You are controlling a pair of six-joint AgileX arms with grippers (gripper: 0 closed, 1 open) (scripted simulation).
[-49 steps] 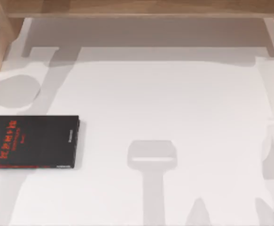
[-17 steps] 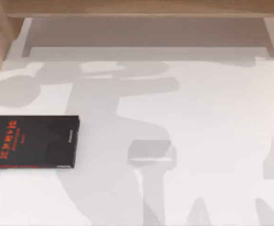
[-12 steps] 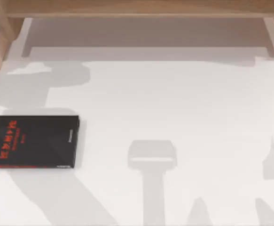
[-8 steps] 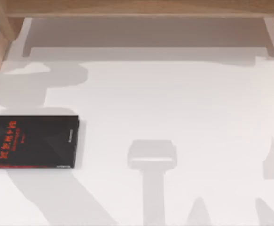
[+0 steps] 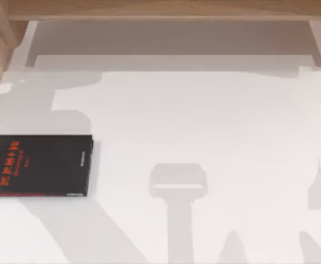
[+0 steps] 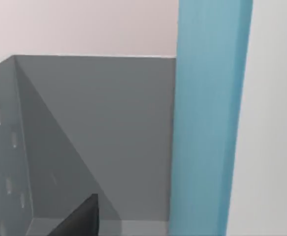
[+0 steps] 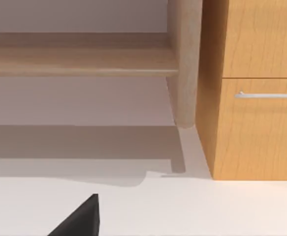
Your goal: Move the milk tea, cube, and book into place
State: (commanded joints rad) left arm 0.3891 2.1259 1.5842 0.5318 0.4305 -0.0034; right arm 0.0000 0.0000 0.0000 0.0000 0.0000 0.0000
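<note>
Teal-blue panel stands upright in left wrist view, close before camera, beside grey perforated bin wall (image 6: pixel 5 147). Landmark: black book with red lettering (image 5: pixel 38 165), flat at table's (image 5: pixel 204 126) left side. Wooden shelf (image 5: pixel 160 8) runs along far edge beyond it.

Step judged: cannot tell. Whether left jaws hold anything: cannot tell; one dark finger edge (image 6: pixel 79 219) visible, apart from panel.

Right arm parked, facing wooden drawer cabinet (image 7: pixel 254 98); jaw state: cannot tell.
</note>
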